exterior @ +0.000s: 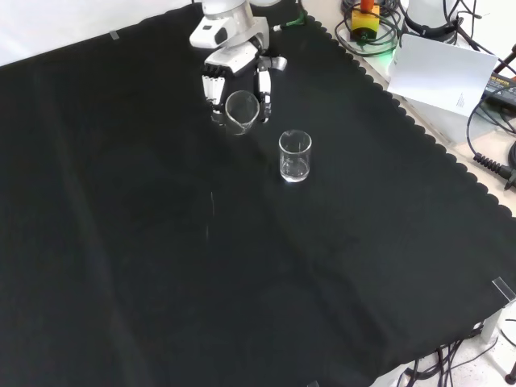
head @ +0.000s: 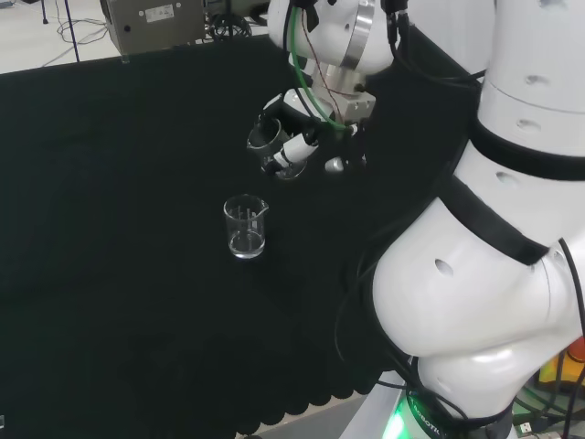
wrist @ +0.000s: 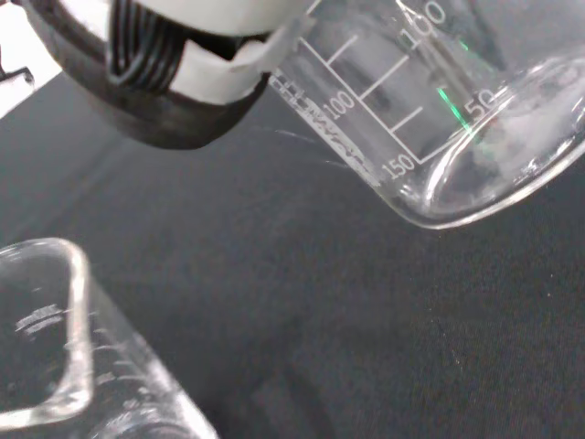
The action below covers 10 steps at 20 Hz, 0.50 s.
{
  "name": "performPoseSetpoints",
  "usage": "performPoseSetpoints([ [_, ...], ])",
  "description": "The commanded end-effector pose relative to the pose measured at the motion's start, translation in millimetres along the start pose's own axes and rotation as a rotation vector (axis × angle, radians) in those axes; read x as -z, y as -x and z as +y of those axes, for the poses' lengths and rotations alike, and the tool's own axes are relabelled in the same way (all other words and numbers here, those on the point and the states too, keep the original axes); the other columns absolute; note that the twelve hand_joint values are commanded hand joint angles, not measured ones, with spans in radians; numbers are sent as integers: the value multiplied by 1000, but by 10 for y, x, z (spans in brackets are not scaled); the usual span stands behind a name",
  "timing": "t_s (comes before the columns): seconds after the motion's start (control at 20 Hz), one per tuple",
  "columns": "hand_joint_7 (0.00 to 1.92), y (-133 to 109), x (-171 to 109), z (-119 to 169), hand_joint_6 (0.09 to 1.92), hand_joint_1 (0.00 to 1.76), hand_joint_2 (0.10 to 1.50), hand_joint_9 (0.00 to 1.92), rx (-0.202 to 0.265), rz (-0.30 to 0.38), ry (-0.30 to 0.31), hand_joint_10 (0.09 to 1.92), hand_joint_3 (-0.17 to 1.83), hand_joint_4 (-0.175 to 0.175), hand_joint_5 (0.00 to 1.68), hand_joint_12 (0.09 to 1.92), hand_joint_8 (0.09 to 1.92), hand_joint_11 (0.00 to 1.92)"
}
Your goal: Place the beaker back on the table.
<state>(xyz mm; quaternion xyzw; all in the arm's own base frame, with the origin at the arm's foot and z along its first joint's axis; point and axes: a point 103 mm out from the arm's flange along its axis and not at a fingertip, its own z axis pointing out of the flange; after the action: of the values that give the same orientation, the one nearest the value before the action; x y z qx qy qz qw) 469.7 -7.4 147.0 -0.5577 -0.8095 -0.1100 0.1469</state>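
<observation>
The graduated glass beaker [exterior: 241,112] is being held tilted above the black cloth [exterior: 161,266], its mouth turned toward the front camera, clear of the surface as far as the head view allows a judgement. In the wrist view its base is being seen close, with the printed scale running up the wall, and it looks empty. It is being gripped by the hand [exterior: 230,68], whose fingers [exterior: 213,87] are curled round one side while the thumb is closing on the other.

Just beside it in the front view, lower and to the right, a second beaker [exterior: 295,156] is standing upright on the cloth, with what may be a little clear liquid at the bottom. The two are apart, but near.

For the step in hand, the held beaker is best being brought level first, so that its base meets the cloth flat, not on an edge. The set-down spot should be chosen away from the standing beaker. The fingers should be opened only once the base is being fully borne by the bench.
</observation>
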Motion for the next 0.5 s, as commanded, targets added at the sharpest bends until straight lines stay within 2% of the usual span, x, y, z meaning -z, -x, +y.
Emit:
performPoseSetpoints([
  [0.05, 1302, 258, -245, 235, 575, 1306, 1068, 1594, 29, 106, 46, 537, -175, -175, 1247, 700, 547, 1324],
  [0.5, 1322, 370, -422, 411, 543, 1308, 1062, 1599, 57, 183, 64, 465, -175, -175, 1263, 680, 505, 1311],
])
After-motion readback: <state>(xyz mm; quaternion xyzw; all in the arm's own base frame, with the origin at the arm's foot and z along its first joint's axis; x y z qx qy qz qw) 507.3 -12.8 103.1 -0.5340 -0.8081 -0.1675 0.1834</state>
